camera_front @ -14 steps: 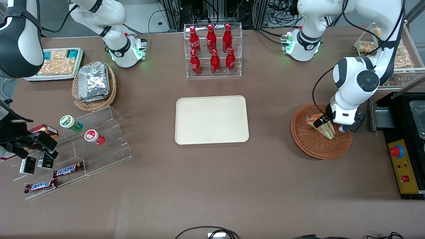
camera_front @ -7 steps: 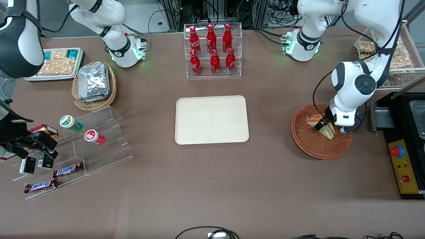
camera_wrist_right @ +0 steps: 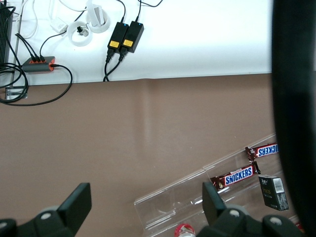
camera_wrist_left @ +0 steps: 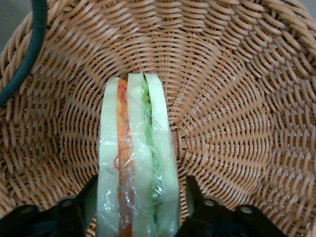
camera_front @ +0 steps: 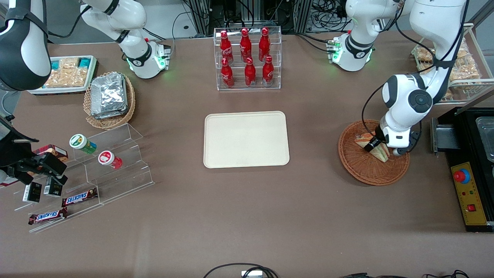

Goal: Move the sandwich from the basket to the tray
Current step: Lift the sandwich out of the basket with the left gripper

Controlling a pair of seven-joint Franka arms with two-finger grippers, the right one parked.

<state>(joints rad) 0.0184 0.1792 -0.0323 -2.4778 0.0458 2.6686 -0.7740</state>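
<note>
The gripper (camera_wrist_left: pixel 138 205) straddles the sandwich (camera_wrist_left: pixel 134 163) in the basket (camera_wrist_left: pixel 237 123), its 2 fingers (camera_wrist_left: pixel 89 197) spread with small gaps. Closing gently on the bread faces should avoid crushing it.

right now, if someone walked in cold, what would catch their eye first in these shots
Probably the working arm's gripper down inside the reddish-brown basket, its fingers open on either side of the wrapped sandwich with orange, red and green layers. Next, the big cream tray lying bare at mid-table. Farther from the front camera, a clear rack of red bottles stands out.
</note>
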